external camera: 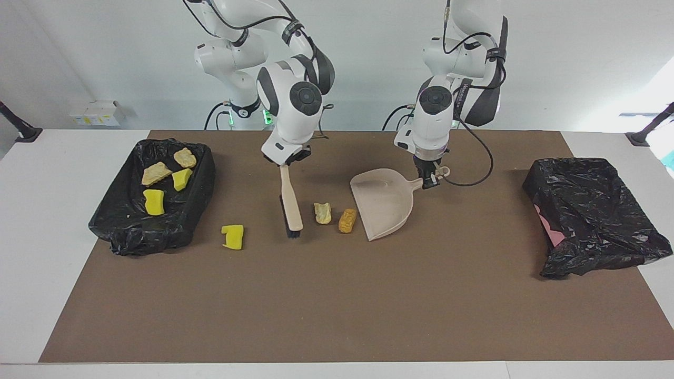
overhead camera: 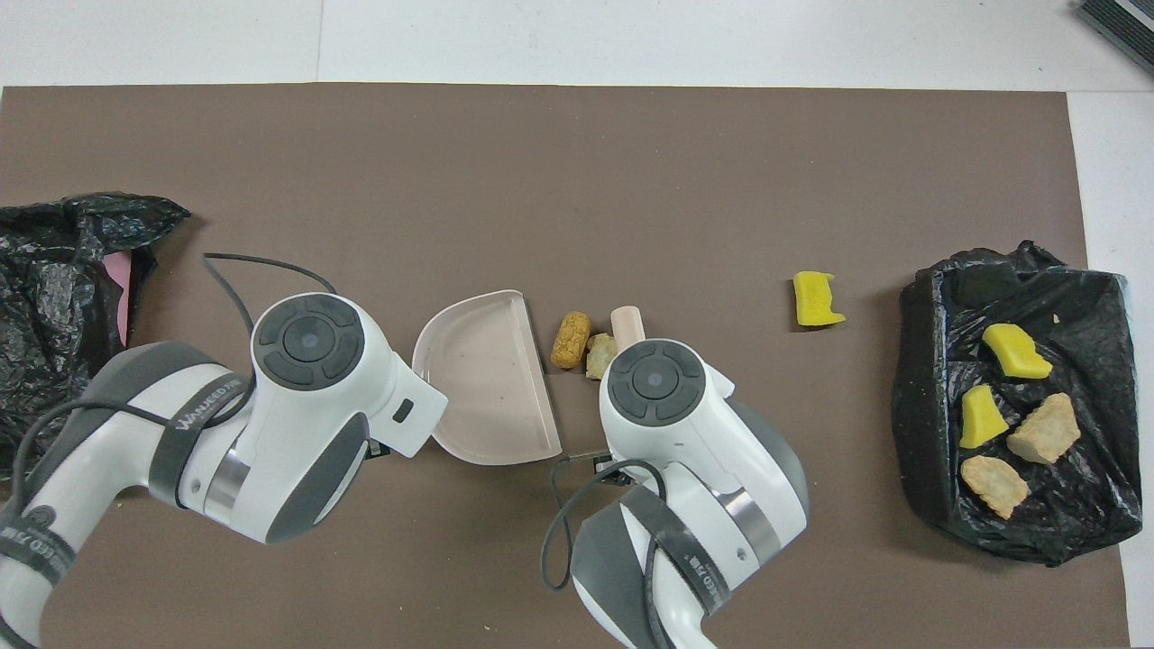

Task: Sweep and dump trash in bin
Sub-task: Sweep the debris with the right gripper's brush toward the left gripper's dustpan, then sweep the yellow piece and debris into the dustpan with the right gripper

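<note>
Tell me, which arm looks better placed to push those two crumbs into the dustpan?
The right gripper. It holds the brush, whose bristles sit beside the beige lump and the orange-brown bit. The left gripper is busy holding the dustpan, its open edge facing them.

A white table [external camera: 63, 173] carries a brown mat [external camera: 337, 305] that covers most of its top. On the mat, at the right arm's end, lies a tray lined with black plastic [external camera: 158, 231] holding four trash pieces, and at the left arm's end a crumpled black bin bag [external camera: 590, 216]. Between them lie a yellow sponge chunk [external camera: 233, 236] near the tray, then toward the middle a pale beige lump [external camera: 323, 212] and, just beside it, an orange-brown bit [external camera: 347, 220] close to the front edge of the beige dustpan [external camera: 382, 202], which rests on the mat.
</note>
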Controlling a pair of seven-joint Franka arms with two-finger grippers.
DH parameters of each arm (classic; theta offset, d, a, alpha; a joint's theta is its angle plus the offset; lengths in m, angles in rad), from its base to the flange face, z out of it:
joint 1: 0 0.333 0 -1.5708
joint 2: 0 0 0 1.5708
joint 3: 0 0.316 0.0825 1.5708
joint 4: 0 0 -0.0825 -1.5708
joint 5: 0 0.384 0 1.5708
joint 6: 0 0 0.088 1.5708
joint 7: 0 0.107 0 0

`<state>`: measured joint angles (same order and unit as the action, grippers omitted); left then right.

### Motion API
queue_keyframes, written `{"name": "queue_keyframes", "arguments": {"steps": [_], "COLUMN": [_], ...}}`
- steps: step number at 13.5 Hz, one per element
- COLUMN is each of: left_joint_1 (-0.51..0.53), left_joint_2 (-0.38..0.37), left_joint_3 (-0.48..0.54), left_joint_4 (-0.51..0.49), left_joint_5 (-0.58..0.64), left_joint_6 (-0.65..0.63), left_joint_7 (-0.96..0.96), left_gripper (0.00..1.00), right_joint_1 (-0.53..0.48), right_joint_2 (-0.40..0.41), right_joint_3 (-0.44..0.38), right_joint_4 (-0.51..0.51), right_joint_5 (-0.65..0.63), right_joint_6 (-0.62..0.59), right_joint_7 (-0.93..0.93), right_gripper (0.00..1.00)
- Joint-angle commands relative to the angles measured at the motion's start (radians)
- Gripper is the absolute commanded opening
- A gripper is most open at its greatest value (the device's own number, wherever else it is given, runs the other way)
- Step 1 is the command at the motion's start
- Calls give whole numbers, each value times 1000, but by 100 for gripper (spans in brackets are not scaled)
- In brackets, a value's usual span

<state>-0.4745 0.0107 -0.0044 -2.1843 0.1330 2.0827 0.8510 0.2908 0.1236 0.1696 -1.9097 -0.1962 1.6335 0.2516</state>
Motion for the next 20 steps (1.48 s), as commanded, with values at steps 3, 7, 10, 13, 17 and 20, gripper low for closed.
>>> {"name": "queue_keyframes", "arguments": {"steps": [3, 7, 10, 13, 17, 20], "left_joint_1": [-21, -45, -61, -95, -101, -102], "left_joint_2": [-8, -5, -3, 32, 38, 37], "left_joint_3": [7, 6, 6, 6, 6, 6], "left_joint_4": [-35, -34, -28, -22, -14, -15], "left_joint_5": [28, 28, 28, 28, 27, 27], "left_joint_6": [69, 103, 105, 123, 123, 122], "left_joint_7": [-12, -18, -18, -59, -59, -61], "left_gripper": [0, 0, 0, 0, 0, 0], "right_joint_1": [-107, -183, -229, -249, -202, -130], "right_joint_2": [17, 43, 48, 44, 50, 45], "right_joint_3": [10, 10, 11, 11, 16, 18], "right_joint_4": [-3, -22, -64, -101, -137, -126], "right_joint_5": [-138, -239, -253, -237, -145, -34], "right_joint_6": [12, 121, 176, 210, 190, 167], "right_joint_7": [-46, 141, 199, 198, 135, 65], "right_gripper": [0, 0, 0, 0, 0, 0]}}
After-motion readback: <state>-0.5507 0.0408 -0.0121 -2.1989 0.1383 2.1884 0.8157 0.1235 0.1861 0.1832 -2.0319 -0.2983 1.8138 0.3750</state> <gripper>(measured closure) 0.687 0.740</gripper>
